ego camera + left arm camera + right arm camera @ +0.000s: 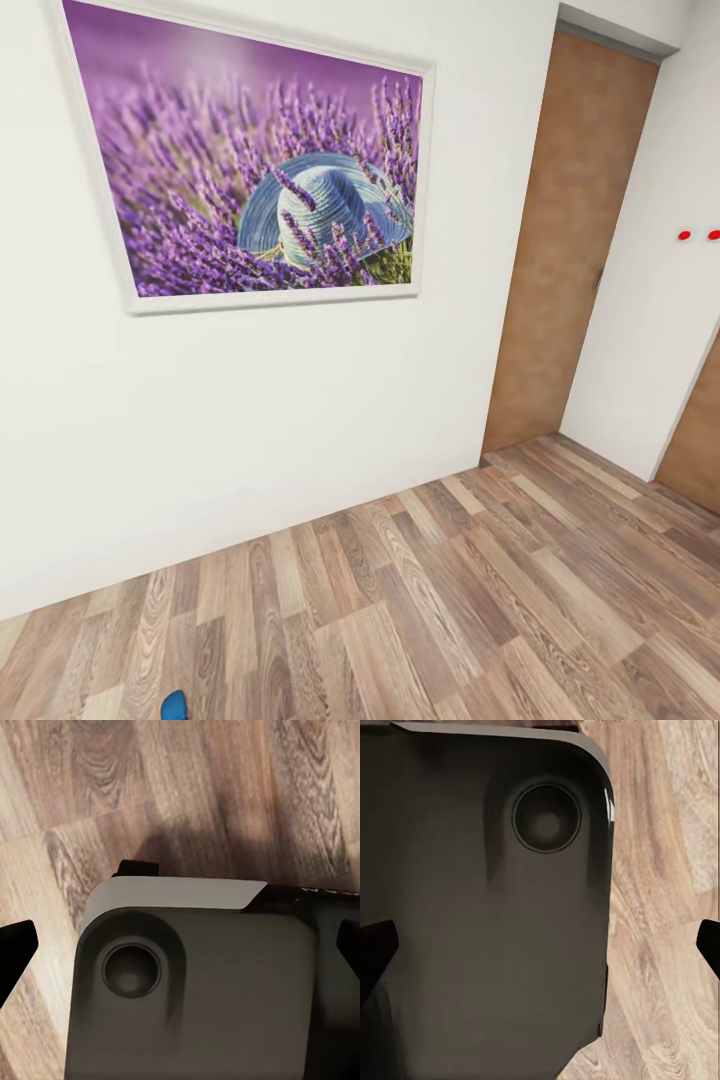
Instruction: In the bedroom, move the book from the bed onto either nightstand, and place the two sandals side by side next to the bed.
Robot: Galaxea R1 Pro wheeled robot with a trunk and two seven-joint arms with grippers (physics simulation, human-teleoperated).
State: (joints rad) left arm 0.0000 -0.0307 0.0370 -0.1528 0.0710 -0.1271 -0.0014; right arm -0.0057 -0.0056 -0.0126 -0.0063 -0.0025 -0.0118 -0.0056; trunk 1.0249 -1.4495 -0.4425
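A bright blue sandal (174,706) lies on the grey-brown wood-plank floor (450,600) of the bedroom, seen from the head camera at about 7 o'clock in the frame, right at the lower edge. Just 1 rounded end of it shows; the rest is cut off, so its straps and which way it faces cannot be told. It rests flat on the planks, well apart from the white wall (250,420) that rises beyond it toward 12 o'clock. The floor runs on toward 3 o'clock.
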